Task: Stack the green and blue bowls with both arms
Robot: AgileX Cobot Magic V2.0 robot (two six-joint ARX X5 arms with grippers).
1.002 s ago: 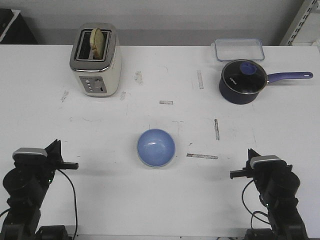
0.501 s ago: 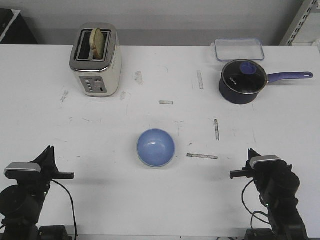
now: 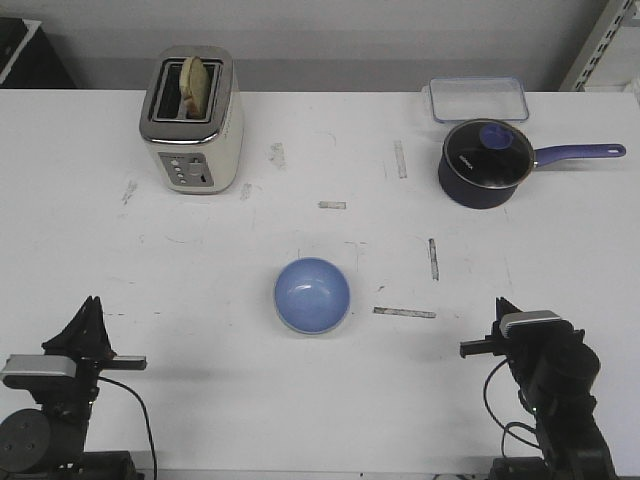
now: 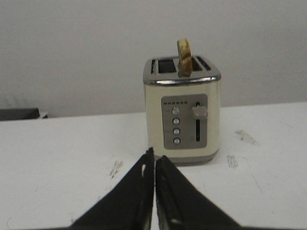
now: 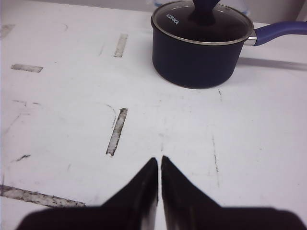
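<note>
The light blue bowl sits upright on the white table, near the middle. No separate green bowl shows in any view; only a thin pale edge runs under the blue bowl's near side. My left gripper is at the near left corner, shut and empty, well left of the bowl. In the left wrist view its jaws are pressed together and point at the toaster. My right gripper is at the near right, shut and empty. In the right wrist view its jaws are together over bare table.
A cream toaster with a slice in it stands at the far left. A dark blue saucepan with a glass lid and long handle is at the far right, also seen in the right wrist view. A clear lidded container lies behind it.
My left arm has drawn back and up toward the table's near edge. The right arm and the blue bowl have not moved.
</note>
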